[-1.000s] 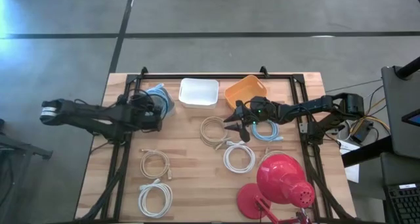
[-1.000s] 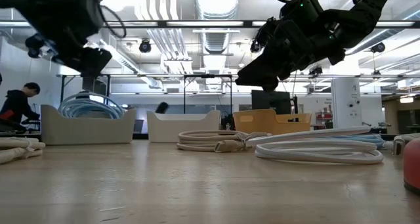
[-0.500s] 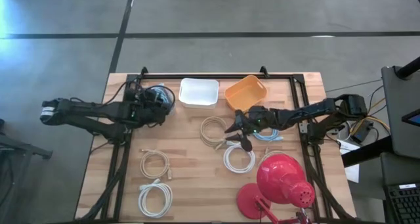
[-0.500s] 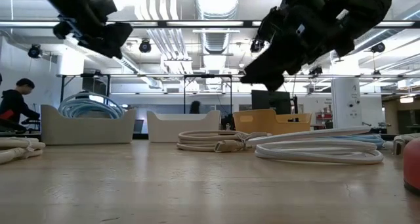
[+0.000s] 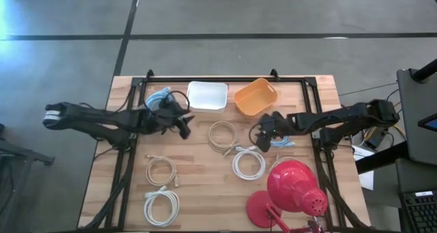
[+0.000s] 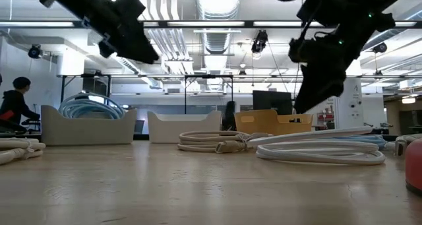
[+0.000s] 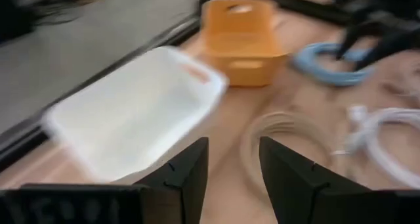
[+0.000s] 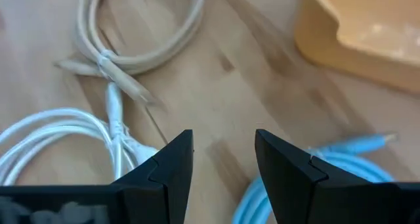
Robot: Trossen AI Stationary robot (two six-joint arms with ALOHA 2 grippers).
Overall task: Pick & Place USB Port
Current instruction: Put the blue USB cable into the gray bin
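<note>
The left gripper (image 5: 184,126) now sits further toward the table's middle than a second ago, its parted fingers (image 7: 187,171) empty and facing the white bin (image 7: 134,109), with the orange bin (image 7: 244,39) beyond it. The bin of coiled blue cable (image 5: 161,99), earlier covered by that arm, lies open to the high view behind the jaws. The right gripper (image 5: 259,135) has swung from the beige cable coil (image 5: 222,134) back toward the loose blue cable (image 5: 280,139), jaws apart, with that cable just beside one fingertip (image 8: 289,159).

left hand (image 5: 183,126) beside white bin (image 5: 207,96) | right hand (image 5: 260,139) near blue cable (image 5: 281,139) (coiled)
</note>
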